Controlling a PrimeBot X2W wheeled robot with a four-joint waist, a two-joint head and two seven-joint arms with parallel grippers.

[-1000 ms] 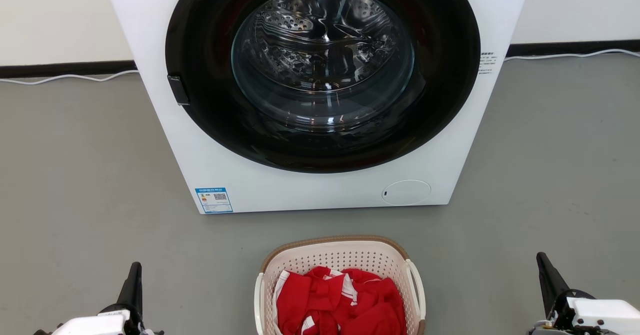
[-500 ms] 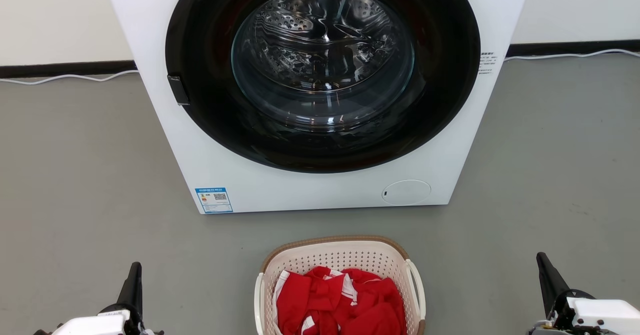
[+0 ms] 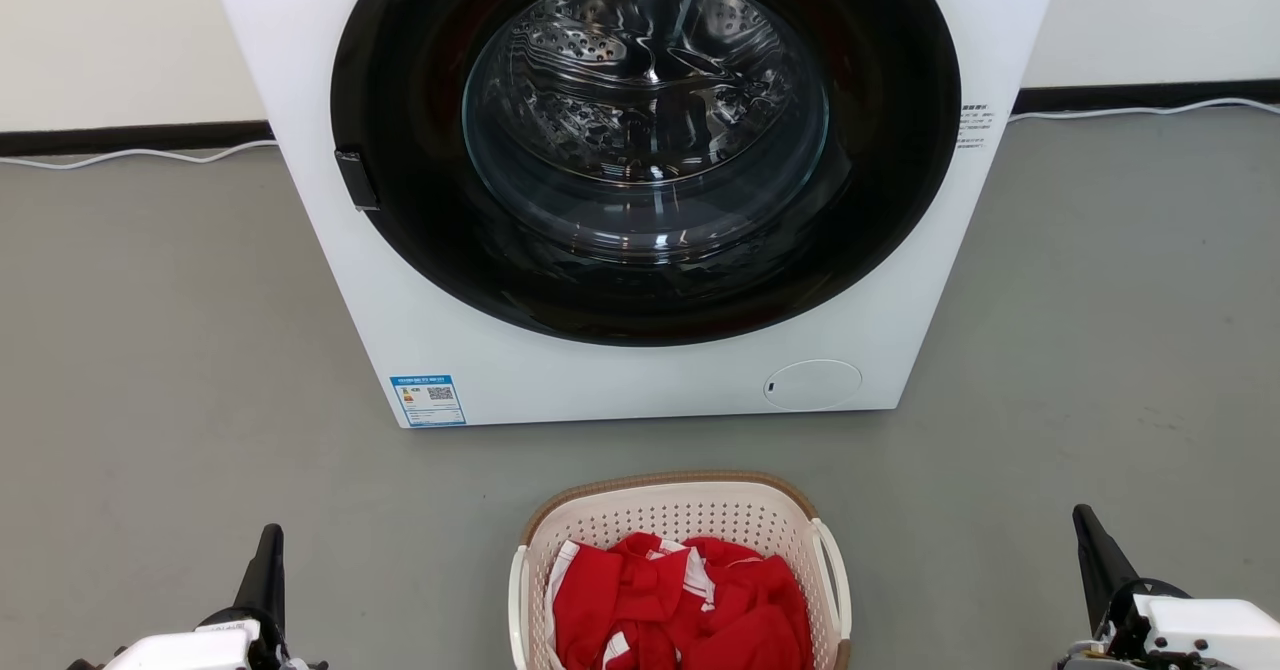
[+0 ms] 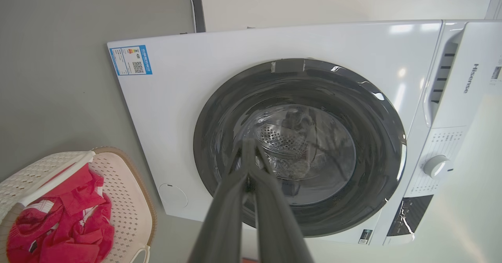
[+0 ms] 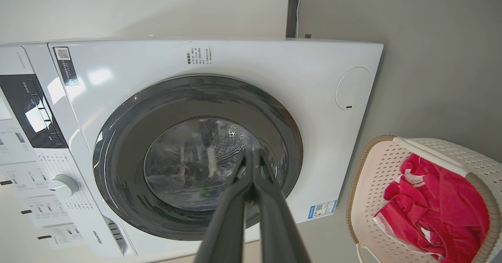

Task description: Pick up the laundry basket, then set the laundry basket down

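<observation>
The laundry basket [image 3: 680, 510], cream-white and perforated with a brown rim, sits on the grey floor at the bottom middle of the head view, holding red and white cloth [image 3: 680, 605]. White loop handles run along its two sides. My left gripper [image 3: 270, 550] is at the lower left, well apart from the basket, shut and holding nothing. At the lower right my right gripper [image 3: 1090, 540] is likewise shut and empty. The left wrist view has the basket [image 4: 129, 200] at the lower left, past the shut gripper [image 4: 248, 145]. The right wrist view has the basket [image 5: 372, 184] at the lower right, beside the shut gripper [image 5: 253, 153].
A white front-loading washing machine [image 3: 640, 390] with a round dark glass door [image 3: 645, 140] stands just beyond the basket. A white cable [image 3: 130, 155] runs along the dark skirting at the wall. Grey floor [image 3: 160, 370] stretches on both sides.
</observation>
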